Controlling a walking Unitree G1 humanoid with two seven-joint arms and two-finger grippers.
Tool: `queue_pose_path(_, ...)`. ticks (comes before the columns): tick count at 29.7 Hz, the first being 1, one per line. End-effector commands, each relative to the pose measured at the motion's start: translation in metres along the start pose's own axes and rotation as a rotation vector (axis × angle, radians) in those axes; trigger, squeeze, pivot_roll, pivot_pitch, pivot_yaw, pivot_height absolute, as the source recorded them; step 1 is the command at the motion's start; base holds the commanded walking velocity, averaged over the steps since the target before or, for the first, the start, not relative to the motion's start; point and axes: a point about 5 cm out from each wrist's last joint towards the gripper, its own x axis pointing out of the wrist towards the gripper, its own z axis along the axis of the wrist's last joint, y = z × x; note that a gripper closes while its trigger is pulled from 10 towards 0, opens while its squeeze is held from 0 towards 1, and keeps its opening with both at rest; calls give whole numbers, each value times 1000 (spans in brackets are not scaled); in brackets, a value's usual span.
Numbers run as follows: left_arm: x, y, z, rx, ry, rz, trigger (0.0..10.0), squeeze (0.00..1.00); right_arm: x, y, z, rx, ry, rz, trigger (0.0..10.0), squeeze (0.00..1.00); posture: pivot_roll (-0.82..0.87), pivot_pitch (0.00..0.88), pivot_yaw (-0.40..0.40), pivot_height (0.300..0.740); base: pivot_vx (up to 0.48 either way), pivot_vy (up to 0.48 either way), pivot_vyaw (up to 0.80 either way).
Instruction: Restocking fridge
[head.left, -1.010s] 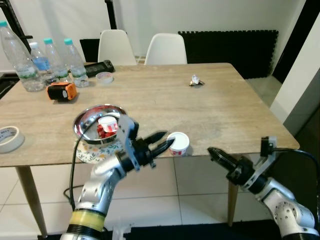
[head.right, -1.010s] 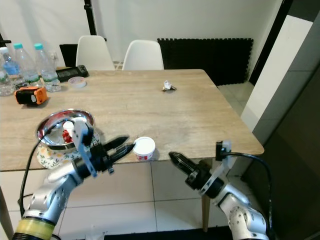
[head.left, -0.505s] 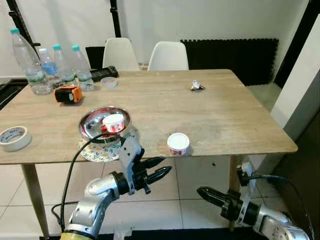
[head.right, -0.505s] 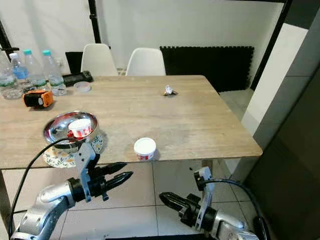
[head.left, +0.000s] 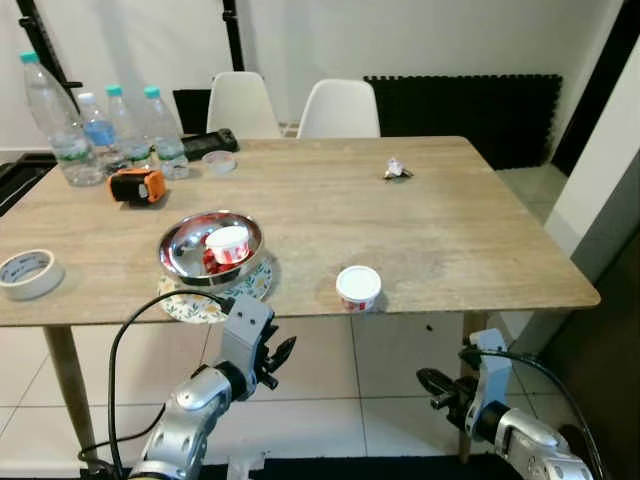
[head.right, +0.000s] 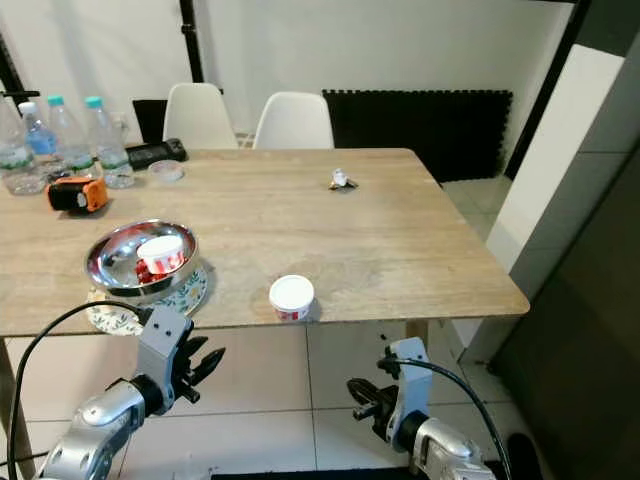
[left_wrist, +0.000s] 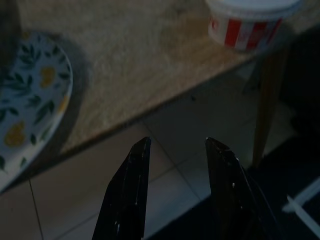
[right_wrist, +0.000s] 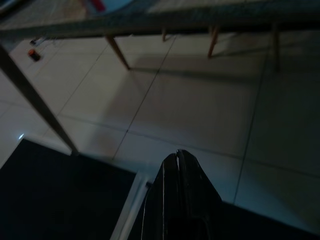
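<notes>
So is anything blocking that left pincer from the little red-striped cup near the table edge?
Partly. The left pincer hangs open below the table's front edge, while the cup sits on top, so the edge lies between them. Nothing stands beside the cup.

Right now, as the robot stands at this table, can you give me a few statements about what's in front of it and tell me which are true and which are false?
1. A small white cup with a red-striped side stands near the table's front edge. True.
2. The left hand is gripping that cup. False: its fingers are open and empty, below the table edge, apart from the cup.
3. The metal bowl sits on a flowered plate and holds another small cup. True.
4. The water bottles lie on the floor. False: they stand upright at the table's far left corner.
5. The right hand is shut, low over the tiled floor. True.
6. A roll of tape rests inside the bowl. False: it lies on the table's left edge.
</notes>
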Motion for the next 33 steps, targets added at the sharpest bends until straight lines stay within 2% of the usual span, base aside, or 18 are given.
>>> queue_pose_path(1,4,-3,12,21,-64,-11,10000,0,-1,-2,0,4,-18,-20,10000,0,-20,49,-32,740,0,0,0)
queue_pose_path(4,8,-3,29,115,-136,-50,10000,0,1,-1,-2,-12,-10,-23,10000,0,-22,49,-28,740,0,0,0)
queue_pose_path(5,8,-3,29,115,-136,-50,10000,0,1,-1,-2,-12,-10,-23,10000,0,-22,49,-28,740,0,0,0)
queue_pose_path(6,10,-3,35,170,-151,-84,10000,243,2,-2,-2,-16,-12,-27,10000,0,-21,45,-25,740,0,0,0)
queue_pose_path(7,10,-4,40,213,-168,-122,10000,1000,3,-1,-2,-20,-14,-28,10000,0,-22,44,-23,740,0,0,0)
queue_pose_path(8,10,-4,40,213,-168,-122,10000,1000,3,-1,-2,-20,-14,-28,10000,0,-22,44,-23,740,0,0,0)
queue_pose_path(11,16,-1,50,312,-168,-178,10000,1000,7,0,0,-26,-25,-34,10000,0,-19,50,-18,740,0,0,0)
queue_pose_path(14,21,1,50,352,-146,-190,10000,1000,9,-1,2,-25,-32,-39,10000,0,-19,51,-17,740,0,0,0)
queue_pose_path(15,24,2,48,366,-122,-212,10000,0,9,0,3,-27,-35,-38,10000,0,-19,48,-15,740,0,0,0)
queue_pose_path(16,29,3,47,371,-96,-249,10000,0,10,0,5,-30,-38,-36,10000,0,-18,55,-14,740,0,0,0)
queue_pose_path(23,42,7,50,372,-74,-303,10000,0,13,0,9,-38,-47,-34,10000,0,-25,49,-7,740,0,0,0)
queue_pose_path(27,47,2,50,372,-61,-373,10000,0,13,-1,11,-37,-52,-37,10000,0,-29,52,-3,740,0,0,0)
queue_pose_path(30,49,0,52,382,-64,-382,10000,0,13,-2,12,-39,-54,-38,10000,0,-31,52,-1,740,0,0,0)
queue_pose_path(31,55,-1,62,360,-100,-388,10000,0,12,-3,14,-41,-63,-36,10000,0,-35,53,3,740,0,0,0)
queue_pose_path(33,56,-1,66,339,-117,-389,10000,0,12,-4,15,-42,-65,-36,10000,0,-35,53,3,740,0,0,0)
